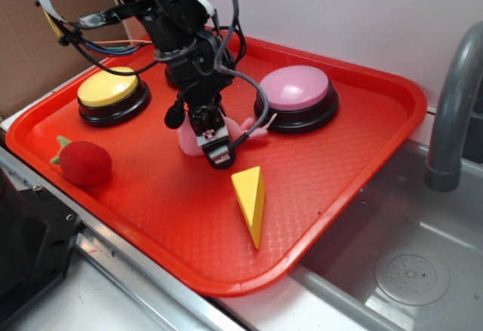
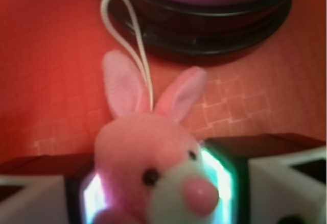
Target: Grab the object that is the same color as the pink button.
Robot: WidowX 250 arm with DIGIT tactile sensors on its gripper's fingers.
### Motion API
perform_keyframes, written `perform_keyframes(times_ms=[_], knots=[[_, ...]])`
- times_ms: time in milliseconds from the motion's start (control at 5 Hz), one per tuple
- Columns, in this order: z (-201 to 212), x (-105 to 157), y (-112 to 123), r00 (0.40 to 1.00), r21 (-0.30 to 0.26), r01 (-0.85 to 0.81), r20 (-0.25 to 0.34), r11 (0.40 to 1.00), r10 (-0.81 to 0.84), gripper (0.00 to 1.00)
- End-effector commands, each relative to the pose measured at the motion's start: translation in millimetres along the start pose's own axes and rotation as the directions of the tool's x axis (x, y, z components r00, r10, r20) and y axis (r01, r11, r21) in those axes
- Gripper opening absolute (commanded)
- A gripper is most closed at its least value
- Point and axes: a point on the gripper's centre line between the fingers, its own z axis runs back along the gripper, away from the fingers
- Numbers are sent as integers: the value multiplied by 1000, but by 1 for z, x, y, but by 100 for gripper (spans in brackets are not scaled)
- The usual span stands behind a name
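A red tray (image 1: 355,165) sits beside a metal sink (image 1: 400,271), with a grey faucet (image 1: 453,105) at the right edge. A black robot arm (image 1: 177,22) reaches down from the upper left to the middle of the tray.

The gripper (image 1: 213,144) is low over the tray floor and closed around the pink mouse (image 1: 245,130), a small plush toy. In the exterior view the toy shows as pink fluff on either side of the fingers, just in front of the pink button (image 1: 296,88). The wrist view shows the grasp close up: the mouse (image 2: 153,168) fills the gap between the two fingers (image 2: 227,175), its head pressed by a pad on each side, so the jaws stand only as far apart as the toy is wide. Its face, with black eyes and a pink nose, points toward the camera; two pink ears stand up and a white cord loop (image 2: 127,35) trails from its head toward the black base of the pink button (image 2: 204,25), which lies just beyond the toy, not touching it.

At the tray's back left is a yellow button (image 1: 111,90). Another button base is mostly hidden behind the arm. A red plush strawberry (image 1: 83,161) lies near the left rim, and a yellow cheese wedge (image 1: 251,199) lies in front of the gripper, apart from it.
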Motion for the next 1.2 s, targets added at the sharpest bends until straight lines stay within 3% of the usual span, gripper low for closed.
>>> perform_keyframes(times_ms=[0, 400, 600, 800, 1000], knots=[[39, 0, -10, 991, -3, -122, -61, 993, 122, 0], [121, -19, 1, 911, 116, -386, -103, 915, 398, 0], [158, -30, 7, 855, 220, -485, -88, 847, 512, 0], [174, -40, 11, 827, 281, -524, -56, 804, 559, 0], [167, -39, 18, 867, 230, -467, -71, 854, 494, 0]])
